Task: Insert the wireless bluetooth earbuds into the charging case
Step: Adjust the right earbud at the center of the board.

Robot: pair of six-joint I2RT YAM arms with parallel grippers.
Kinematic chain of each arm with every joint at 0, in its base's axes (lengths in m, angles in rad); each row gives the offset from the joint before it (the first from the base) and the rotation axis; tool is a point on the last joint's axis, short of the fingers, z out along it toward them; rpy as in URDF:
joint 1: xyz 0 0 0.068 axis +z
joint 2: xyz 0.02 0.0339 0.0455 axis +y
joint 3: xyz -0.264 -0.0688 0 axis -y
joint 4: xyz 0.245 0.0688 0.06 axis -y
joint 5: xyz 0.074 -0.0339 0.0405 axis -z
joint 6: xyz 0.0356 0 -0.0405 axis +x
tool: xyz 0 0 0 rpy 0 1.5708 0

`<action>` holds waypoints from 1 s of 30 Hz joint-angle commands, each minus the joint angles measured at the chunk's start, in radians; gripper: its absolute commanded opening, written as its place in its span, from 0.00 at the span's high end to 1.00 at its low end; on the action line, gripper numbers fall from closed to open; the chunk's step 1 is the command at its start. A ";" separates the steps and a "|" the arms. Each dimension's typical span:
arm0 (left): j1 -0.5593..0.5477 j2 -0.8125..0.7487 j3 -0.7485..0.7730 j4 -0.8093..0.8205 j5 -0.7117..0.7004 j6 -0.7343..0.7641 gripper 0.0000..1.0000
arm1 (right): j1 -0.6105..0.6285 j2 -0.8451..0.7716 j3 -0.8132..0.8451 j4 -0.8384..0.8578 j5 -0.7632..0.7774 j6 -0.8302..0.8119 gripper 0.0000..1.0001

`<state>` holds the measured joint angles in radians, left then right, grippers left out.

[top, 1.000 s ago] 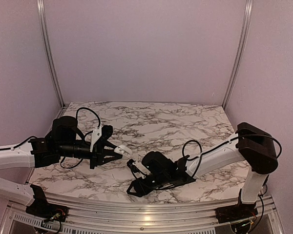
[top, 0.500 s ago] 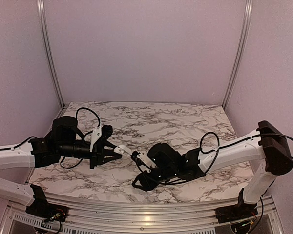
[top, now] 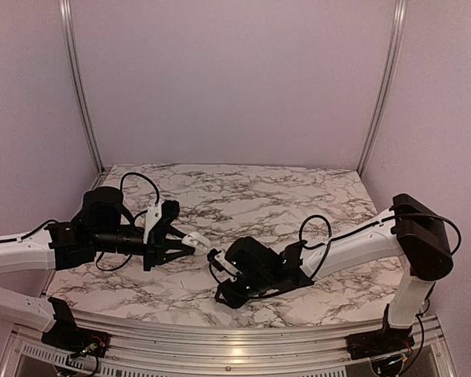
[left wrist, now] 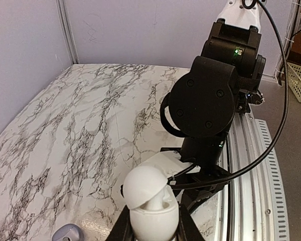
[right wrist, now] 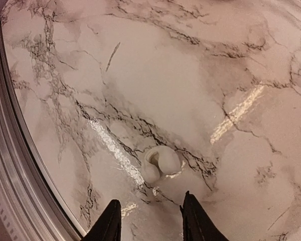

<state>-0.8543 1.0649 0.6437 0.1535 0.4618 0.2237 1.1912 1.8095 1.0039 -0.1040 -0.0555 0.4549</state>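
Observation:
My left gripper (left wrist: 153, 230) is shut on the charging case (left wrist: 151, 198), a white egg-shaped shell held above the table. Its lid is tipped open, and a white piece stands in its mouth. In the top view the case (top: 195, 239) shows at the left gripper's tip (top: 185, 248). One white earbud (right wrist: 160, 162) lies on the marble. It sits just ahead of my right gripper (right wrist: 151, 221), whose dark fingers stand open and apart from it with nothing between them. The right gripper (top: 222, 292) hangs low near the table's front edge, right beside the case. The other earbud I cannot pick out for sure.
The metal front rail (right wrist: 10, 165) runs close on the left of the right wrist view. The right arm's black wrist (left wrist: 205, 100) fills the space just behind the case. A small lavender-grey rounded thing (left wrist: 67, 234) lies on the marble at the bottom left.
The right arm swung up and right, then came back left and lower toward the case. Its jaws have narrowed. The left arm and the case have stayed put.

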 commanded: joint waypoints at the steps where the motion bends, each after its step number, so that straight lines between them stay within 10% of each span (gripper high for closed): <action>1: 0.006 -0.025 -0.010 0.034 0.000 -0.008 1.00 | -0.001 0.037 0.086 -0.012 0.086 -0.099 0.64; 13: 0.026 -0.037 -0.020 0.037 -0.048 -0.025 1.00 | 0.002 0.144 0.208 -0.016 0.085 -0.153 0.85; 30: 0.035 -0.034 -0.020 0.038 -0.046 -0.030 1.00 | 0.005 0.056 0.071 0.007 0.125 -0.088 0.89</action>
<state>-0.8227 1.0454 0.6327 0.1600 0.4171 0.1978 1.1912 1.9259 1.1084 -0.0994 0.0505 0.3370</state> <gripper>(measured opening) 0.199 0.106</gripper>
